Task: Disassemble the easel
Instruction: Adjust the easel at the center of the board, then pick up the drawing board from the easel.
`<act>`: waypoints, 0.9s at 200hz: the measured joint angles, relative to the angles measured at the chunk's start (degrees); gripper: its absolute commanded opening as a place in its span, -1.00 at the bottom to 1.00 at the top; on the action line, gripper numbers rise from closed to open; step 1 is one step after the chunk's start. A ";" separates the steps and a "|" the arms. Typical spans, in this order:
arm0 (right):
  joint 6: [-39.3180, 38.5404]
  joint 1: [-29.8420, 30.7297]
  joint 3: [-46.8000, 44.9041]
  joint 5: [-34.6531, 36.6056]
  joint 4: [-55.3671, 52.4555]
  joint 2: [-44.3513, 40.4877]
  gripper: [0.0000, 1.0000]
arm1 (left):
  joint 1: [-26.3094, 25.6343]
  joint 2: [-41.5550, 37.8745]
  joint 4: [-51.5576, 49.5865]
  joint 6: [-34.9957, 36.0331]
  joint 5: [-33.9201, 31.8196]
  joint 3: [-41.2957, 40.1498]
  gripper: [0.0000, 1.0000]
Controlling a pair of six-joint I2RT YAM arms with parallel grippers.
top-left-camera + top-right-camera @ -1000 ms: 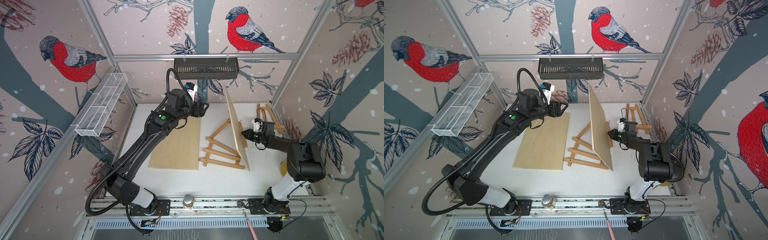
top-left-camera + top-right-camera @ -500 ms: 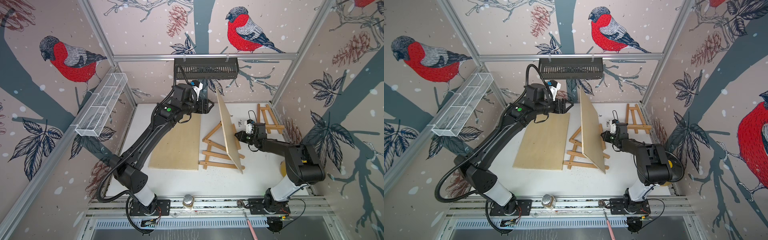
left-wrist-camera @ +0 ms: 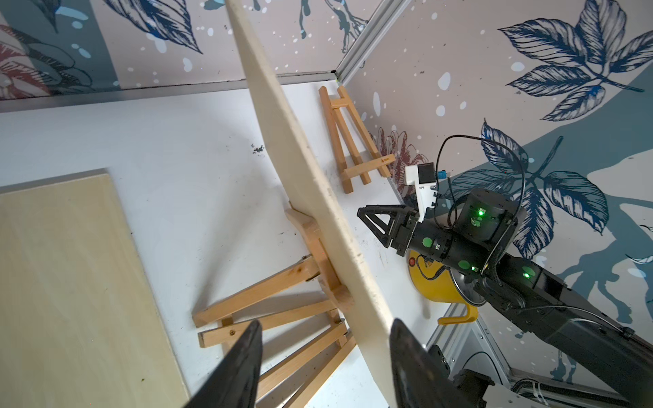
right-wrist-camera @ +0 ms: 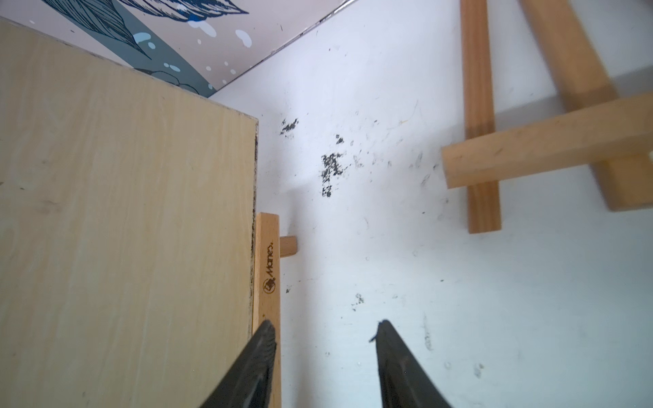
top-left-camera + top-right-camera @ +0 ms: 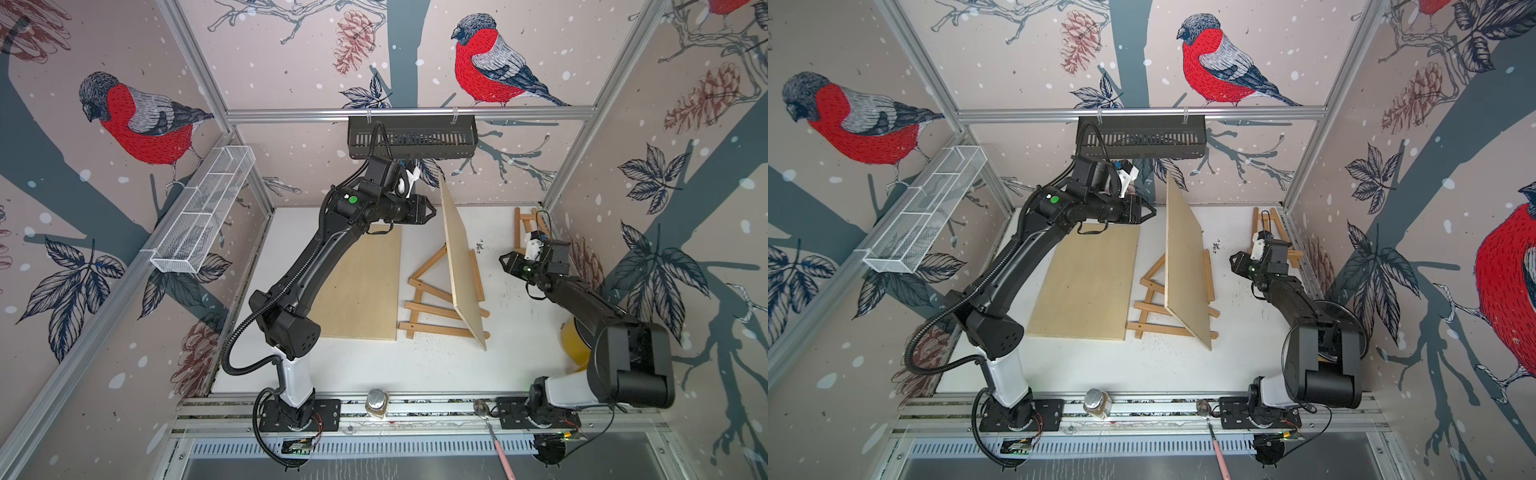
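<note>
When looking at the left gripper (image 5: 432,212), see fingers spread, pinching nothing, just beside the upper edge of a tilted plywood board (image 5: 461,266). See the right gripper (image 5: 503,262) likewise spread and empty, apart from the board's other face. Under that board, find the wooden easel (image 5: 432,309) lying on the white table (image 5: 415,365); beside it, a second board (image 5: 361,286) lying flat.

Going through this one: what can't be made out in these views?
Easel: part is hidden under the tilted board in both top views.
Mug: mostly behind the right arm in a top view.
Small easel: blurred and cut by the frame edge, right wrist view.
Left hand: whether it touches the board is unclear in the left wrist view.
</note>
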 measured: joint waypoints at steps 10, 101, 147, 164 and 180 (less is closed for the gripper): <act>-0.33 -0.02 0.22 -0.15 -0.57 -0.57 -0.03 | -0.85 1.73 -1.95 -0.02 0.00 3.54 0.12; -1.25 0.46 -1.18 -3.30 -2.27 -6.25 -0.03 | -4.44 9.27 -11.69 -1.60 -2.71 12.52 0.04; -1.25 0.46 -1.81 -4.39 -2.21 -7.10 -0.03 | -5.05 10.82 -10.08 -3.13 -2.54 12.87 -0.09; -1.25 0.46 -1.84 -4.70 -2.21 -7.10 -0.03 | -5.22 12.11 -9.70 -3.80 -2.38 13.94 -0.15; -1.25 0.48 -1.97 -4.94 -2.16 -7.10 -0.03 | -5.42 13.44 -9.40 -4.35 -1.97 14.99 -0.19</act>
